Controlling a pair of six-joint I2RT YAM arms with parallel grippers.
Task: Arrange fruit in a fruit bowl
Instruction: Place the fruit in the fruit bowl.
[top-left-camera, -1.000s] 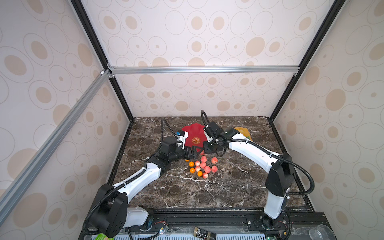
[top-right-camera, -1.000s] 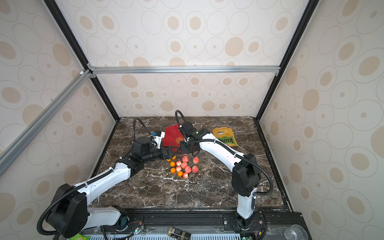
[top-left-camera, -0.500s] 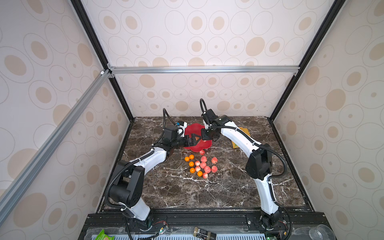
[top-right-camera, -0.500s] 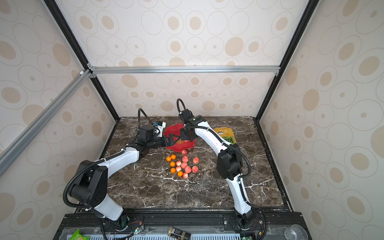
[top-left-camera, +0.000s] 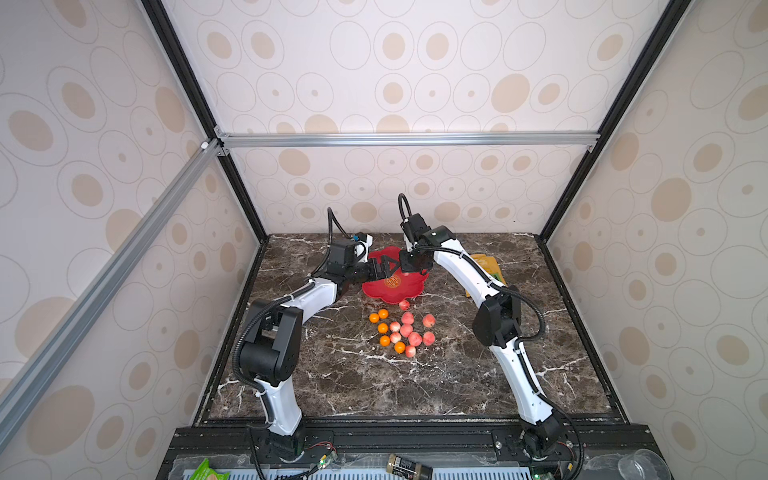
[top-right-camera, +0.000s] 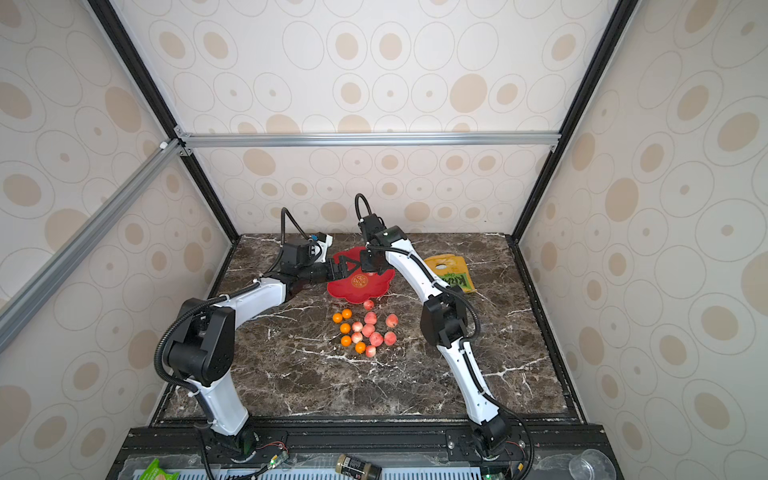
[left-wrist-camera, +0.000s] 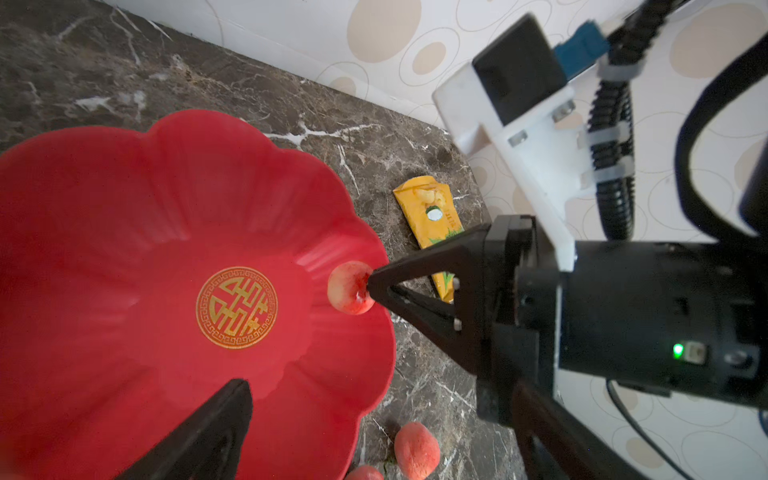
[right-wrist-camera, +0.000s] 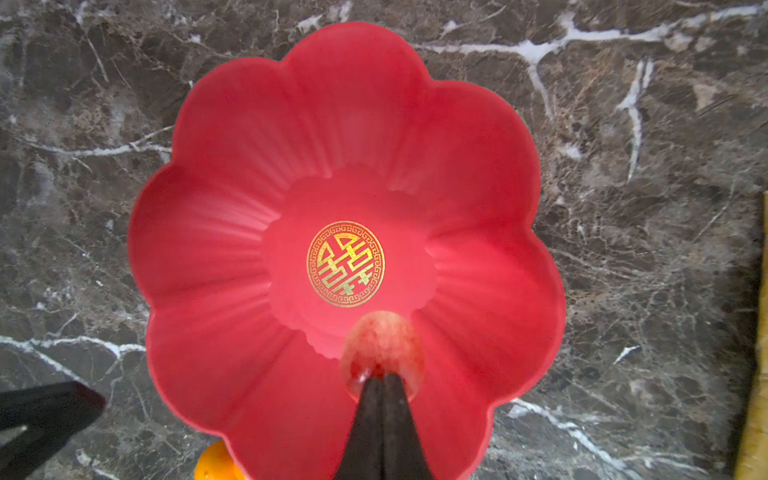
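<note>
Right gripper (right-wrist-camera: 380, 376) is over the bowl (right-wrist-camera: 249, 145), jaws pinched tight on the edge of a peach (right-wrist-camera: 380, 340), tips dug into the skin (there's a wet red spot right where they bite). That peach sits at the inner slope, just beside the gold mark (right-wrist-camera: 345, 264). Whether it rests on the red or hangs just clear, I can't tell. Left gripper (top-left-camera: 383, 268) faces it from the opposite side at the bowl's rim, jaws spread wide, nothing between them. The other fruit (top-left-camera: 401, 330) lies in a loose cluster on the table (top-left-camera: 374, 386) near the bowl, with a stray peach (top-left-camera: 404, 305) just beside the rim. The bag (top-right-camera: 449, 272) lies flat to the bowl's right, apart from it.
</note>
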